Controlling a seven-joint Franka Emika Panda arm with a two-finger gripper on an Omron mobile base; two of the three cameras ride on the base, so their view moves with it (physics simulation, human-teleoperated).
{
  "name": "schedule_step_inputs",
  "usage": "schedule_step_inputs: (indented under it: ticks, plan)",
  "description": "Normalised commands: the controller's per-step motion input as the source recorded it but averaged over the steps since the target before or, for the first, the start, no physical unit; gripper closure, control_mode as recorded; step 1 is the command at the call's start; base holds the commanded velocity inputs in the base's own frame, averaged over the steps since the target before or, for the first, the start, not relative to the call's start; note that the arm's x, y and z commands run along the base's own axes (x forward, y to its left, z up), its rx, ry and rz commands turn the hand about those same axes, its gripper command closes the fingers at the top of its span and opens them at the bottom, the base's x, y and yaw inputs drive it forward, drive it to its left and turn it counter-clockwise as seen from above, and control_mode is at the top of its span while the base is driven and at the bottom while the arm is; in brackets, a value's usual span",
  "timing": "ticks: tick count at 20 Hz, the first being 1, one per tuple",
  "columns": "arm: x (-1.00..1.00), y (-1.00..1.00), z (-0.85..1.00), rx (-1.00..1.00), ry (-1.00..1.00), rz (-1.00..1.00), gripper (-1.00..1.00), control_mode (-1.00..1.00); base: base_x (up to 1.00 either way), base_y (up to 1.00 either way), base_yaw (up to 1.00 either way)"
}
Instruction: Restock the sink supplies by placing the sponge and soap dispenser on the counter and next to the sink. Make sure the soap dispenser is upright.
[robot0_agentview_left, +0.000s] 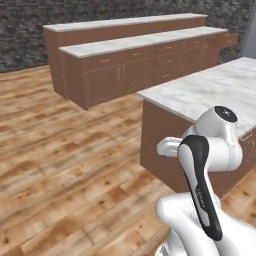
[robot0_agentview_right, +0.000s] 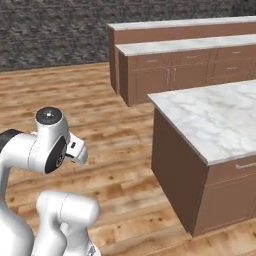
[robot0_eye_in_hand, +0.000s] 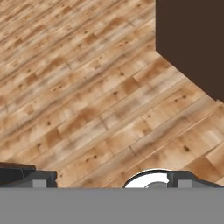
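Wide plank floor lies bare to the arm's left, bounded by the near island with its sharp marble corner, and by two long cabinet runs before a stone wall. The island's right end is cut off by the frame edge. The gripper points down at the floor beside the island's dark side, fingers spread wide, holding nothing.
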Motion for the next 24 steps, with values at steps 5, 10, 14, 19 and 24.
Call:
schedule_step_inputs:
  ticks: [5, 10, 14, 19, 24]
  plan:
    - [0.0, 0.0, 0.0, 0.0, 0.0, 0.0, -1.0, 1.0, 1.0, 0.7, -0.25]
    - [0.0, 0.0, 0.0, 0.0, 0.0, 0.0, -1.0, 1.0, 1.0, 0.65, -0.23]
    - [0.0, 0.0, 0.0, 0.0, 0.0, 0.0, -1.0, 1.0, 1.0, 0.54, -0.2]
    - [0.0, 0.0, 0.0, 0.0, 0.0, 0.0, -1.0, 1.0, 1.0, 0.41, -0.17]
    - [0.0, 0.0, 0.0, 0.0, 0.0, 0.0, -1.0, 1.0, 1.0, 0.47, -0.2]
